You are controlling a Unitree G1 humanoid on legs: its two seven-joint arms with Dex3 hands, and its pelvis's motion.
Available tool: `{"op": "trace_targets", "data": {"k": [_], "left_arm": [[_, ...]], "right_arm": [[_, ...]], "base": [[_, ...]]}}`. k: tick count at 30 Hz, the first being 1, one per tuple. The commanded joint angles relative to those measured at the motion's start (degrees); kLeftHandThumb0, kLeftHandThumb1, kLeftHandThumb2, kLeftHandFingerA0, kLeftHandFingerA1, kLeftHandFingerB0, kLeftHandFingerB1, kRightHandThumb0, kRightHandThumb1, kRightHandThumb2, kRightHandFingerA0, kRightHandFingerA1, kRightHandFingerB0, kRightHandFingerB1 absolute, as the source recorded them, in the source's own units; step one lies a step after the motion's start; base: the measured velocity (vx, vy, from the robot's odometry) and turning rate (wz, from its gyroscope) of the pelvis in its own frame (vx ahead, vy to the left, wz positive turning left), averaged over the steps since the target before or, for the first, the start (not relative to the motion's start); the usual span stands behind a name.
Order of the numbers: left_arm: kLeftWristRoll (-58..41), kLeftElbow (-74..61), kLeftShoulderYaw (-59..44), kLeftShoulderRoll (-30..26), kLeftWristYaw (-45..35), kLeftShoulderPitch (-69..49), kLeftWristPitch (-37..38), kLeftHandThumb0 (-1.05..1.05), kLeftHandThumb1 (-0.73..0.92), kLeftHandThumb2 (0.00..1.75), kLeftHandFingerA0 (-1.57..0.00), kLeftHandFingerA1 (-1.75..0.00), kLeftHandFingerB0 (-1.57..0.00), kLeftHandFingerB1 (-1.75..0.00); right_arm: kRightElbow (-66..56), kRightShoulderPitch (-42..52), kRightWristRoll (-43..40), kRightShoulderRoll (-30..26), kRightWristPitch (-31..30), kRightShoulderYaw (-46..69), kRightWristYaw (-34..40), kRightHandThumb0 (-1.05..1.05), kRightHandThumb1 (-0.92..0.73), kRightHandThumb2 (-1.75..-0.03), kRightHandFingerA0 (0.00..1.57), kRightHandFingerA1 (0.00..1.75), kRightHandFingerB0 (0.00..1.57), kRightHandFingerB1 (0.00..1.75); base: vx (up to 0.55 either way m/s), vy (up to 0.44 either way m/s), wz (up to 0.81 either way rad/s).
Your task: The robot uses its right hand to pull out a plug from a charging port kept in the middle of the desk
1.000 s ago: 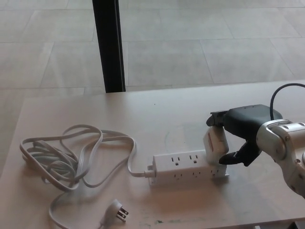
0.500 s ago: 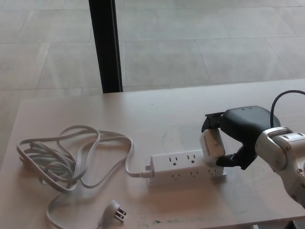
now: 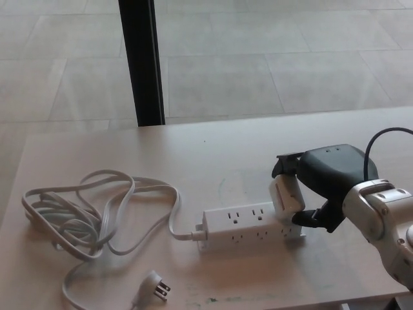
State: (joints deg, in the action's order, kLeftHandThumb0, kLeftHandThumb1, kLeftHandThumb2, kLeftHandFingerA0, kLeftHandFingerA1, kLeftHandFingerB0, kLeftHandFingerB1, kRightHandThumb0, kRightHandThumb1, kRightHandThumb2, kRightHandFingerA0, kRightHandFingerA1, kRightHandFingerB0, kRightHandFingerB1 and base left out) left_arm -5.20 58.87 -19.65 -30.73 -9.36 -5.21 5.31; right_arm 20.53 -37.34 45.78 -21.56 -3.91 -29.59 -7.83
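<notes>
The right hand [image 3: 322, 184] covers the plug's [image 3: 286, 199] far side and the power strip's [image 3: 251, 226] right end.

White plug [image 3: 286, 199] in strip [image 3: 248, 227], tilted
</notes>
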Motion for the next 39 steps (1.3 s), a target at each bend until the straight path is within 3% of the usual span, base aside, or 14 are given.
{"op": "trace_targets", "data": {"k": [1,6,7,8,14,20,21,22,25,26,28,29,33,39], "left_arm": [[-0.47,0.21,-0.33,-0.77,-0.09,-0.28,0.79,-0.91,0.92,0.90,-0.64,-0.55,-0.41,-0.45],[-0.67,-1.11,-0.50,-0.53,0.06,-1.12,1.47,-0.89,0.91,0.89,-0.65,-0.55,-0.44,-0.48],[-0.65,-0.28,-0.42,-0.74,-0.23,-0.61,1.15,-0.81,0.84,1.22,-0.62,-0.62,-0.41,-0.55],[-0.74,-0.10,-0.50,-0.73,-0.32,-0.55,1.26,-0.91,0.92,0.88,-0.68,-0.57,-0.45,-0.49],[-0.92,-0.36,-0.69,-0.99,-0.26,-0.40,0.71,-0.88,0.92,0.87,-0.66,-0.57,-0.44,-0.49],[-1.09,0.02,-0.79,-1.17,-0.51,-0.21,0.46,-0.89,0.92,0.89,-0.65,-0.55,-0.41,-0.46],[-1.00,0.31,-0.72,-1.28,-0.69,-0.21,0.71,-0.90,0.91,0.91,-0.64,-0.55,-0.40,-0.46],[-0.99,-0.27,-0.72,-1.24,-0.40,-0.41,0.24,-0.92,0.92,0.91,-0.64,-0.56,-0.44,-0.47],[-0.69,-0.03,-0.54,-1.29,-0.15,-0.63,0.63,-0.79,0.83,1.22,-0.61,-0.63,-0.40,-0.55],[-0.88,0.10,-0.77,-1.07,0.19,-0.59,0.60,-0.89,0.92,0.88,-0.66,-0.55,-0.42,-0.47],[-1.08,0.08,-0.98,-0.99,0.23,-0.68,0.48,-0.88,0.92,0.85,-0.67,-0.56,-0.45,-0.49],[-1.02,-0.09,-0.92,-0.99,0.03,-0.79,0.51,-0.92,0.92,0.92,-0.70,-0.59,-0.41,-0.48],[-1.05,0.53,-0.95,-0.99,-0.45,-0.64,0.76,-0.83,0.84,1.22,-0.60,-0.62,-0.39,-0.55],[-1.03,-0.36,-1.07,-0.96,-0.87,-1.08,0.55,-0.89,0.92,0.90,-0.66,-0.59,-0.39,-0.47]], "right_arm": [[1.04,0.22,2.00,-0.23,-0.02,0.46,3.65,-0.33,-0.42,-1.04,1.11,1.58,0.77,0.65],[1.77,-0.75,2.31,-0.44,0.64,0.47,3.56,-0.35,-0.45,-0.96,1.13,1.54,0.73,0.67],[2.03,-1.29,2.10,-0.31,0.58,0.61,3.00,-0.32,-0.49,-0.97,0.97,1.69,0.83,0.67],[1.43,-1.60,2.19,-0.38,0.02,0.67,2.02,-0.31,-0.53,-0.86,0.96,1.69,0.79,0.66],[-1.59,-6.49,-1.27,-0.29,-5.32,3.40,-9.91,-0.31,-0.59,-0.93,0.94,1.72,0.73,0.57],[-1.28,-10.74,-6.14,-0.39,-9.06,8.06,-16.51,-0.36,-0.54,-0.87,1.09,1.72,0.84,1.12],[-1.28,-11.13,-7.05,-0.37,-9.63,8.96,-17.12,-0.44,-0.48,-1.03,1.16,1.32,0.92,1.09],[-1.26,-11.37,-8.11,-0.57,-9.48,10.08,-17.39,-0.38,-0.54,-0.87,0.92,1.75,0.81,1.39],[-1.72,-11.06,-9.31,-1.28,-8.18,11.93,-17.32,-0.42,-0.52,-0.90,0.92,1.75,0.83,0.95],[-1.88,-11.03,-9.39,-1.59,-8.44,12.56,-17.59,-0.41,-0.52,-0.88,0.91,1.75,0.77,0.70],[-1.87,-11.30,-9.20,-1.53,-8.94,12.84,-18.10,-0.39,-0.49,-0.85,1.03,1.75,0.74,0.65],[-1.99,-11.33,-9.10,-1.87,-9.50,13.13,-18.38,-0.44,-0.46,-1.05,1.17,1.31,0.90,0.98],[-2.74,-9.36,-6.65,-5.39,-7.84,12.54,-17.77,-0.33,-0.49,-0.93,0.92,1.75,0.80,1.31],[-1.53,-4.66,-3.23,-12.02,-3.63,8.89,-16.04,-0.34,-0.57,-0.98,0.90,1.64,0.70,0.54]], "base": [[0.00,0.000,0.00],[0.00,0.000,0.00],[0.00,0.000,0.00],[0.00,0.000,0.00],[0.00,0.000,0.00],[0.00,0.000,0.00],[0.00,0.000,0.00],[0.00,0.000,0.00],[0.00,0.000,0.00],[0.00,0.000,0.00],[0.00,0.000,0.00],[0.00,0.000,0.00],[0.00,0.000,0.00],[0.00,0.000,0.00]]}}
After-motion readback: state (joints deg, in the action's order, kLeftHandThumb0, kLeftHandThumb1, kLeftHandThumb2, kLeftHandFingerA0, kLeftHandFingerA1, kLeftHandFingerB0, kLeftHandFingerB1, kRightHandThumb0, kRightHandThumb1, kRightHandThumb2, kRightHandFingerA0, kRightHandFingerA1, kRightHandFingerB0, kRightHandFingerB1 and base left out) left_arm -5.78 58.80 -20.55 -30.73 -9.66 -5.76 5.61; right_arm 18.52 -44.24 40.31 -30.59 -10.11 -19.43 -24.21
